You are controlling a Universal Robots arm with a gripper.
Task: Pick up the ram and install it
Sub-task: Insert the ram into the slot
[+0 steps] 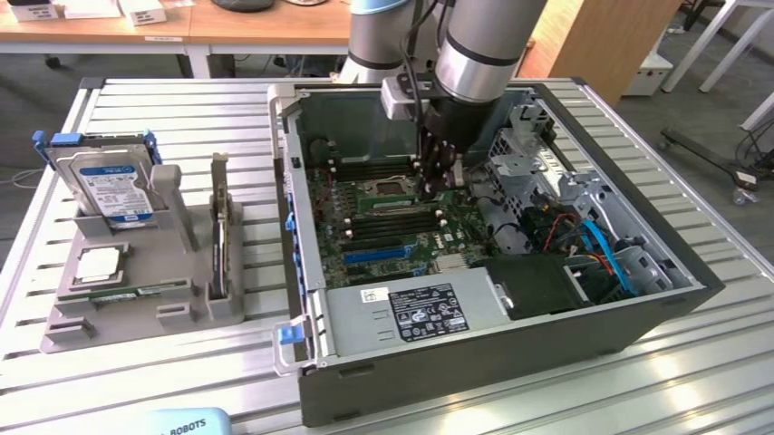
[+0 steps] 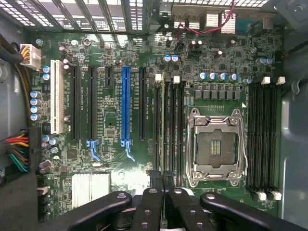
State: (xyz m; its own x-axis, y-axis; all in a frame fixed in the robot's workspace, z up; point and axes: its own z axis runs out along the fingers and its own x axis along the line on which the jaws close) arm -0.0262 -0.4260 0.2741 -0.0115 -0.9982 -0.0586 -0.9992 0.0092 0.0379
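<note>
The ram is in my gripper; another one, a thin green stick with a pale label, lies flat in the front of the grey fixture on the exterior view's left. My gripper hangs inside the open computer case, over the motherboard's memory slots beside the empty processor socket. In the wrist view the gripper has its black fingertips pressed together with the thin edge of the ram showing between them. A thin pale strip runs along one slot in line with the fingertips. That strip is the ram in my gripper.
The fixture also holds an upright hard drive, a square silver processor chip and a dark upright expansion card. Inside the case are the power supply, cables and a drive cage. A second slot bank lies beyond the socket.
</note>
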